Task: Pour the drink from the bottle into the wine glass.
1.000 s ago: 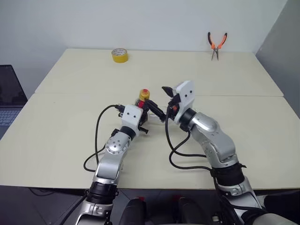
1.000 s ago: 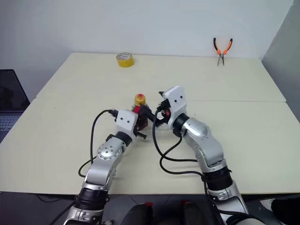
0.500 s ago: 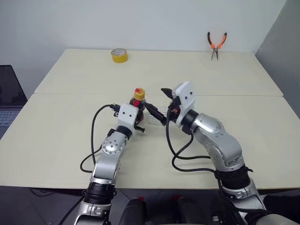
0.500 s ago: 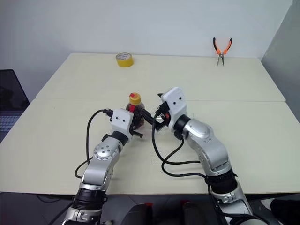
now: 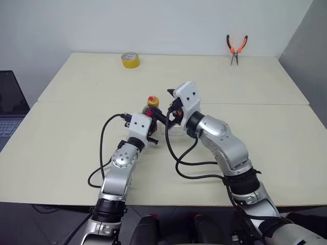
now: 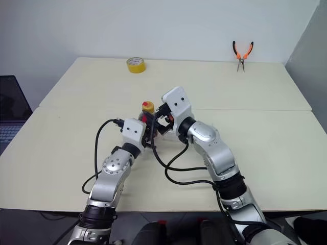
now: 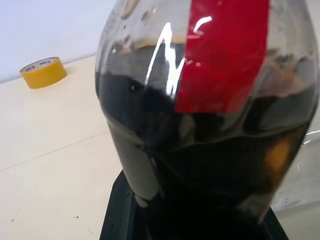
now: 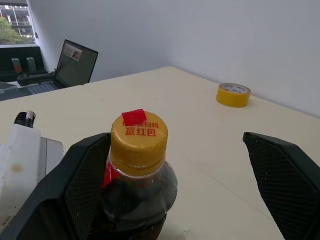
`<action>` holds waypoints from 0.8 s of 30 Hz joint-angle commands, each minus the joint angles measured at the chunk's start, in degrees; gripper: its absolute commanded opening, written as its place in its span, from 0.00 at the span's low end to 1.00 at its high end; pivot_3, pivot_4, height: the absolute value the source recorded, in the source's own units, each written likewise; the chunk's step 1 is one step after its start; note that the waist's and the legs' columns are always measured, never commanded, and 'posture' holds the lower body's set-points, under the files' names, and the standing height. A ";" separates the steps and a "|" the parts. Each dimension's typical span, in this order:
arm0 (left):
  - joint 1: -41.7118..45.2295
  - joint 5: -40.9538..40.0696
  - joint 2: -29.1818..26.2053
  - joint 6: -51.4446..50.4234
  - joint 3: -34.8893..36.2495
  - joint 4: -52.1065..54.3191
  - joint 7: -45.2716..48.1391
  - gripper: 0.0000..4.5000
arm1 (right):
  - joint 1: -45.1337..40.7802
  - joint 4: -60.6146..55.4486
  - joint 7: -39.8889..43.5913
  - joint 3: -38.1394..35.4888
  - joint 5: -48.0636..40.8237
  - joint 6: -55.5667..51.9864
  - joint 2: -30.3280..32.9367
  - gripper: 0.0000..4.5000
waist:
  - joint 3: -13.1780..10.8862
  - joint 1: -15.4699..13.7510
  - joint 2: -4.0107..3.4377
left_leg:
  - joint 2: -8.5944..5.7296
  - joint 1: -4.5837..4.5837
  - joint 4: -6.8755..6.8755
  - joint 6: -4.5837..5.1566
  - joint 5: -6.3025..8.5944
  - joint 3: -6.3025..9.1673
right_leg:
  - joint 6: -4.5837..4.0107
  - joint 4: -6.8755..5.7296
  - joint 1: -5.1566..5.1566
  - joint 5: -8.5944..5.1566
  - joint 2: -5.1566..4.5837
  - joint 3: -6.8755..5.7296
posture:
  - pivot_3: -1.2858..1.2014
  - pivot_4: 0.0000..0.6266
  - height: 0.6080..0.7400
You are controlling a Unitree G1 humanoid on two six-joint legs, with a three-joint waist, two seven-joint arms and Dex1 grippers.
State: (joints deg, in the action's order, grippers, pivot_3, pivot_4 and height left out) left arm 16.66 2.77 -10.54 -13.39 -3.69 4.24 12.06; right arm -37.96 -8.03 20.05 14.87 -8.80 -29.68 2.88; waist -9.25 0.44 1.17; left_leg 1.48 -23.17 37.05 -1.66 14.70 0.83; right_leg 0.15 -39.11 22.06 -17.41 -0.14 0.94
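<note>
Between the two arms, near the middle of the bench (image 5: 61, 153), the left hand (image 5: 151, 124) is clamped tight on the bottle (image 5: 152, 108), its fingers closed around the narrower waist below the bulbous upper part. That bottle stands upright, long axis vertical, with the yellow-orange cap (image 8: 139, 138) pointing straight up and a small red square stuck on top of it. The drink (image 7: 200, 170) is dark, nearly black, and fills the rounded belly up to about the shoulder; a red label (image 7: 225, 55) runs down the side that faces the left wrist.

The right hand (image 8: 170, 175) hangs at the bottle's neck height with its two black fingers spread as wide as they go. One finger (image 8: 85, 180) sits just beside the bottle's shoulder; the other finger (image 8: 285, 175) stands well apart on the far side of it, so the cap lies between them, nearer the first. Nothing is gripped by this hand. Whether the near finger touches the plastic I cannot tell.

The left forearm reaches forward roughly level; the right arm bends in from the right, wrist angled toward the left and slightly raised.

Farther off, a yellow tape roll (image 5: 130, 59) lies at the far left of the bench and orange-handled pliers (image 5: 236, 47) at the far right edge. A laptop (image 5: 10, 109) sits off the bench's left side.
</note>
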 commanded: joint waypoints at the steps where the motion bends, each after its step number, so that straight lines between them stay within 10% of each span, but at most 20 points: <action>1: 1.07 -0.14 -0.06 1.59 0.10 3.16 0.04 0.16 | -1.71 -0.52 -0.28 -0.92 0.40 2.06 -0.89 1.00 | 0.00 0.01 0.00 | 0.00 0.00 0.00 0.00 0.00 0.00 | 0.00 0.00 0.00 0.00 0.00 0.00 | 0.52 0.24 1.00; 24: 1.03 -0.29 -0.42 1.79 0.26 3.07 -0.35 0.16 | 5.10 -4.61 -1.15 -6.46 -0.27 0.95 3.72 1.00 | 0.00 0.00 0.00 | 0.00 -0.01 0.00 0.00 0.00 0.01 | 0.00 0.00 0.00 0.00 0.00 -0.01 | 0.52 0.24 1.00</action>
State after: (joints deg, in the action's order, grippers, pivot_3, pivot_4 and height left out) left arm 16.74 2.78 -10.52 -13.40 -4.67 4.00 11.95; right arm -32.96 -11.13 20.93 13.20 -9.15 -28.50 5.33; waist -9.25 0.44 1.17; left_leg 1.48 -23.18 37.05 -1.66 14.70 0.84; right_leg 0.15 -39.11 22.06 -17.41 -0.14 0.92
